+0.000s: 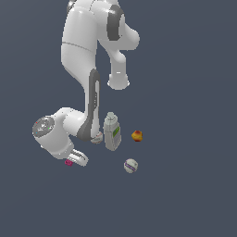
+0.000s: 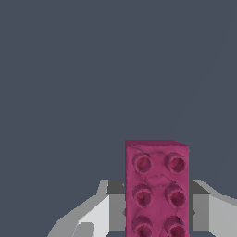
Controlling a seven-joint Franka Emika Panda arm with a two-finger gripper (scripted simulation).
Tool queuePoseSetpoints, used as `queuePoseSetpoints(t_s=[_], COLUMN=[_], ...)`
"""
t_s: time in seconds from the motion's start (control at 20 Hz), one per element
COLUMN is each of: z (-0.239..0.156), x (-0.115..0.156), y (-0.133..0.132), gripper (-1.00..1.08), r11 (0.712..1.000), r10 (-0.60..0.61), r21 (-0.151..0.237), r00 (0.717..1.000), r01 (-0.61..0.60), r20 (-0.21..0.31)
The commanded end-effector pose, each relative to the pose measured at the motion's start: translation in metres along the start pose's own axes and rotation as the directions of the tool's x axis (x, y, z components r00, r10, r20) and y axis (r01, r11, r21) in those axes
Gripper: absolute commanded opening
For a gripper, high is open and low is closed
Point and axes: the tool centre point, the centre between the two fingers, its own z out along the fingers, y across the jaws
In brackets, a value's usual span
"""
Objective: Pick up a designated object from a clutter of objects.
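Note:
The designated object, a small magenta-pink studded brick (image 2: 156,185), fills the gap between my gripper (image 2: 157,210) fingers in the wrist view, and both pads lie flush against its long sides. In the exterior view the brick (image 1: 69,162) shows as a pink speck at the tip of the gripper (image 1: 75,159), low over the floor on that view's left. I cannot tell whether it rests on the floor or hangs just above it. The other objects of the clutter lie apart from it, toward the exterior view's right.
A white bottle with a green label (image 1: 112,132) stands upright beside the arm's forearm. A red-yellow ball (image 1: 136,135) lies past it. One whitish ball (image 1: 131,165) sits nearer, and another whitish ball (image 1: 96,137) is half hidden behind the arm.

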Motion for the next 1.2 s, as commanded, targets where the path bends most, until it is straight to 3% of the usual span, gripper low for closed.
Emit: queuePoseSetpoints(t_s=[0.0,0.6,1.15], z=[0.000,-0.015,-0.065], x=[0.000,-0.014,-0.061], y=[0.000,-0.009,-0.039], gripper=[-1.00,-1.00,-1.00], r11=[1.000,1.000,1.000], r10=[0.000,0.000,0.000], r21=[0.000,0.000,0.001], r00=[1.000,1.000,1.000], r01=[0.000,0.000,0.000], r20=[0.000,0.000,0.000])
